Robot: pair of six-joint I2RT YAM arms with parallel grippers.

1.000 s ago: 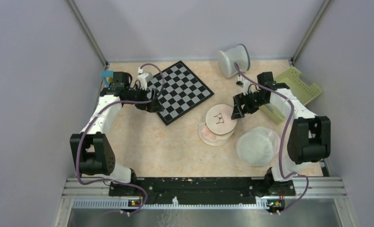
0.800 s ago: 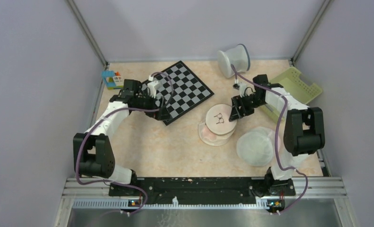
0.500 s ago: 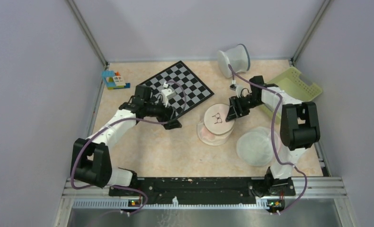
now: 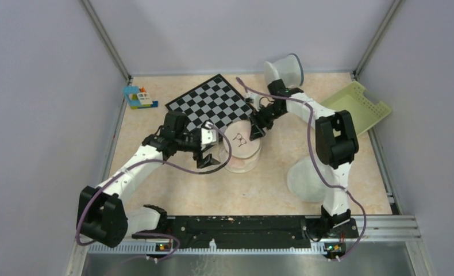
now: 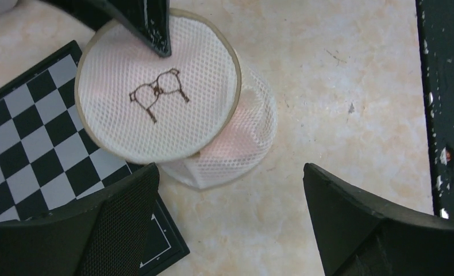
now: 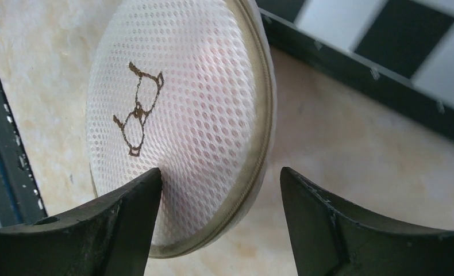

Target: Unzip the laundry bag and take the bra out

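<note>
Left gripper [image 5: 230,172] and right gripper [image 6: 220,172] gape; white mesh laundry bag [image 5: 156,95] shows pink inside.

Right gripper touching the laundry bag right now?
Touching. Left wrist view: one finger of the right gripper lies across the laundry bag rim, its tip on the mesh face with no gap visible.

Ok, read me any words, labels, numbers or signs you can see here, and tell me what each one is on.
No words or numbers can be read.
The only mark is a small dark line drawing, no letters, on the laundry bag.
The chessboard shows plain squares only.
</note>
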